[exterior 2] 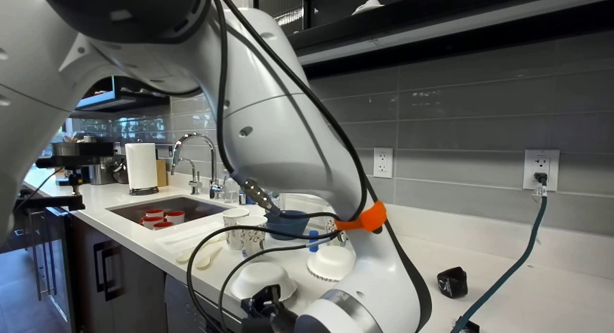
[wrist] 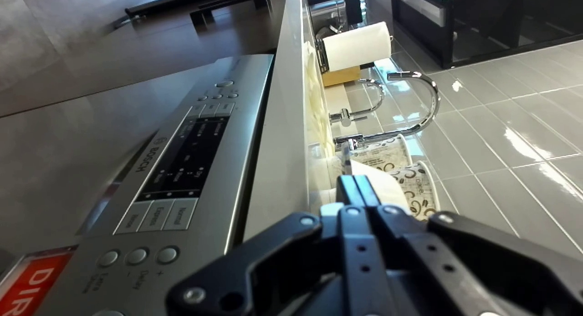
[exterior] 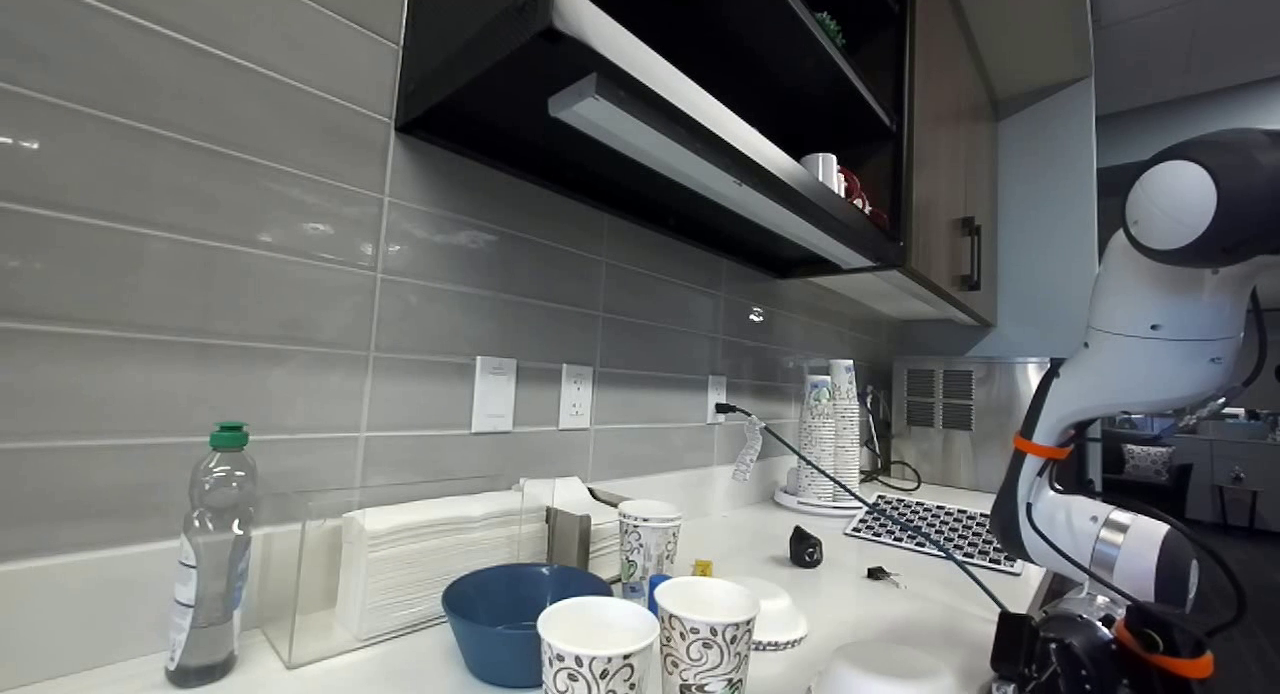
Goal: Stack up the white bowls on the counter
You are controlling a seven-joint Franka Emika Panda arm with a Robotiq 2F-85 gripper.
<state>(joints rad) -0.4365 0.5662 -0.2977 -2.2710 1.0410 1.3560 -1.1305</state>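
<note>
At the far left of an exterior view, a clear bottle with a green cap stands upright on the white tabletop. Right of it, a clear holder carries a stack of white napkins, and in front of the holder's right end a dark-blue bowl sits open side up. Two patterned paper cups stand upright to its right. Past the cups lies the farther white bowl, upside down, a dark patterned edge along its rim. Next comes the nearer white bowl, also upside down and cut off by the bottom of the frame. The two white bowls are apart from each other.

Rightmost, below the white arm, is the gripper, just beside the nearer white bowl, on the side away from the cups. In an exterior view it overlaps that bowl's lower edge; whether they touch cannot be told. In the wrist view the gripper is fully closed, its fingertips together, with nothing seen between them. The nearer white bowl shows just behind and to the right of the fingertips, the paper cups beyond it.
</note>
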